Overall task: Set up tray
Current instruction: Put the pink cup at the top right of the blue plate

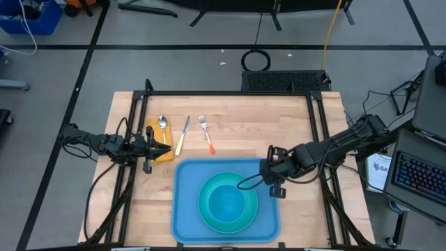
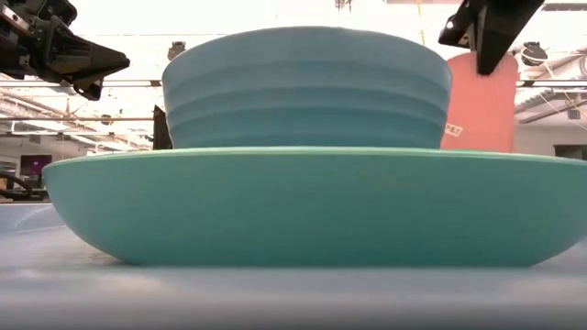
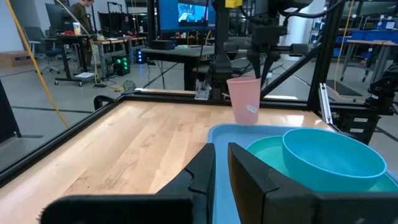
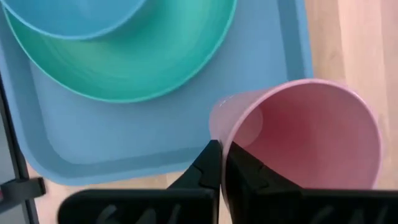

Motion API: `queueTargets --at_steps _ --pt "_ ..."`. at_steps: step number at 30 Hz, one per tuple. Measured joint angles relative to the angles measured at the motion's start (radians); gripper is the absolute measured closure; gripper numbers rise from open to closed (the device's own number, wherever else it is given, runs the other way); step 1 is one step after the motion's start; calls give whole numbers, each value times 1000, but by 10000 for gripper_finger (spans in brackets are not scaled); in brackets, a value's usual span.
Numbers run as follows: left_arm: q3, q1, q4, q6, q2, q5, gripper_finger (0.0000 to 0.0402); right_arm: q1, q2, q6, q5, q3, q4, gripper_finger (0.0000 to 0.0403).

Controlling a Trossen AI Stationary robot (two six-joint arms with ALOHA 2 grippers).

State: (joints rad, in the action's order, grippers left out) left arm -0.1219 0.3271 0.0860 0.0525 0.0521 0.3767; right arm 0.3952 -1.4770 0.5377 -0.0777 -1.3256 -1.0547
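Observation:
The light-blue tray (image 1: 185,209) lies at the table's near middle. A turquoise plate (image 1: 209,209) sits on it, and a blue bowl (image 1: 228,203) stands in the plate. My right gripper (image 1: 267,169) is over the tray's far right corner, shut on a pink cup (image 4: 305,134), which also shows in the left wrist view (image 3: 244,98). My left gripper (image 3: 221,152) waits level at the table's left, above a yellow cloth (image 1: 166,155). Its fingers are a narrow gap apart with nothing between them. My right gripper pinches the pink cup's wall at its rim (image 4: 216,121), one finger inside the cup and one outside. The fingers (image 4: 207,167) come steeply from above, pointing down. The cup stays upright, mouth up. Whether its foot (image 3: 245,119) touches the tray, I cannot tell.
A spoon (image 1: 162,123), a knife (image 1: 182,135) and an orange-handled fork (image 1: 206,134) lie side by side at the far left, the spoon on the yellow cloth, the others on the wood. A black frame (image 1: 230,93) runs along the table's edges. Bare wood lies to the tray's left and right.

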Motion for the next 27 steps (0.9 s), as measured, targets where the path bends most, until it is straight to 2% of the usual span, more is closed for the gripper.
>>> queueTargets --at_steps 20,27 --pt "0 0 0 0 0 0 355 27 -173 -11 -4 1 34 403" --pt "0 0 0 0 0 0 355 27 -189 -4 -7 1 51 403"
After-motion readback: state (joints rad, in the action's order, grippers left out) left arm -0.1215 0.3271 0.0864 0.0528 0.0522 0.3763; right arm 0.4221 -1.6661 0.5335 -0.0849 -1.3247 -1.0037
